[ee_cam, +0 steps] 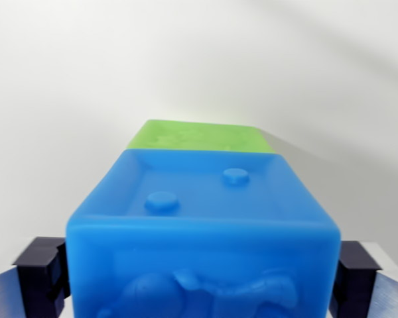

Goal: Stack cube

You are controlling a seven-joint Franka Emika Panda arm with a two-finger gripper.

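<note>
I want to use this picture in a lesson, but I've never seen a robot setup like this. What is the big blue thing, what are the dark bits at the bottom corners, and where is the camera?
The camera sits on the robot arm's wrist, looking out past its gripper. The dark blocks at the bottom corners are its two fingers. Between them is a blue cube, a toy block with two round studs on the face shown above and a raised figure on the side nearest the camera. The fingers press against its two sides, so it appears to be gripped. Just beyond it a green cube shows; only one of its faces is visible. Whether the two blocks touch cannot be told from this angle. Behind them is a plain white surface.
</note>
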